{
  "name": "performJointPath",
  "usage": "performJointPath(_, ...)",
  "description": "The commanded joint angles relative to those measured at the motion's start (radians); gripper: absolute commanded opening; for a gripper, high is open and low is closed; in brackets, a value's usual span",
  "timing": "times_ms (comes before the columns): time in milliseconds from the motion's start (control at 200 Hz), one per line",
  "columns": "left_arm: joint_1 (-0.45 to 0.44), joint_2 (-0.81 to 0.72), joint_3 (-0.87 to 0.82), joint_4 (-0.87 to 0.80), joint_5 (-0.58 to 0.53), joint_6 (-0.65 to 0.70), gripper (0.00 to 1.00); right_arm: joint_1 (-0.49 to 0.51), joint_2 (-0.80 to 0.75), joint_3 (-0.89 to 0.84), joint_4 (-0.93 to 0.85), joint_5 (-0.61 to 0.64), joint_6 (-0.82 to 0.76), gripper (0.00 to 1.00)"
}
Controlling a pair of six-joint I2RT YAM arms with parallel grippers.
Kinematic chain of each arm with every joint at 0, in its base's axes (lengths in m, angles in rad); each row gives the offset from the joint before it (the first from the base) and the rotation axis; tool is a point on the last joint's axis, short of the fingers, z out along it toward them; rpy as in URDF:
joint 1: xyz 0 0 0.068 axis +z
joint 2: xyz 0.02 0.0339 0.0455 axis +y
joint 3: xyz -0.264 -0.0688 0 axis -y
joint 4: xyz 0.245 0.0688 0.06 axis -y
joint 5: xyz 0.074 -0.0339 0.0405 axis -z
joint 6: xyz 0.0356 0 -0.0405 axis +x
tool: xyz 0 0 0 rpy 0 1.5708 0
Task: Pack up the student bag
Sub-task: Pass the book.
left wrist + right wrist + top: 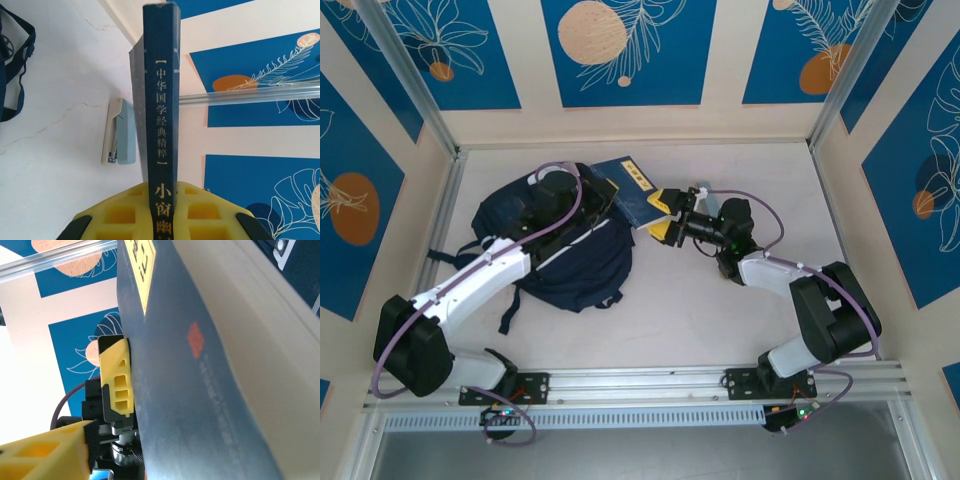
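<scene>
The student bag (570,262), a dark navy backpack, lies on the table at centre left. Its strap (15,55) and white patch (300,255) show in the wrist views. Over the bag's right upper edge my left gripper (603,196) is shut on a navy book (632,188); its yellow fingers (125,215) clamp both covers, and the gold-lettered spine (161,100) faces the camera. My right gripper (663,216) stands open at the book's right corner. One of its own fingers (45,455) is well clear of the cover (200,390); the other is hidden.
A pale blue stapler (120,132) lies on the white table beyond the book. Aluminium posts (415,85) and blue patterned wall panels enclose the table. Bare tabletop (700,320) lies in front of the right arm.
</scene>
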Motion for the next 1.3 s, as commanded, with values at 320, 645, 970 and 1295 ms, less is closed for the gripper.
performJointPath(320,0.01,-0.112,-0.052,-0.171,-0.043,0.09,0.29,-0.016,-0.08,0.045,-0.303,-0.003,-0.223,0.12)
performJointPath(645,0.065,-0.123,0.1,-0.759,-0.177,0.651,0.76,-0.105,-0.269,0.116,-0.851,0.046,-0.604,0.0)
performJointPath(970,0.052,0.096,0.218,-0.987,-0.283,1.101,0.75,-0.156,-0.376,0.174,-1.174,0.163,-0.86,0.0)
performJointPath(1295,0.046,0.304,0.277,-1.002,-0.202,1.288,0.72,-0.165,-0.372,0.146,-1.194,0.156,-0.856,0.0)
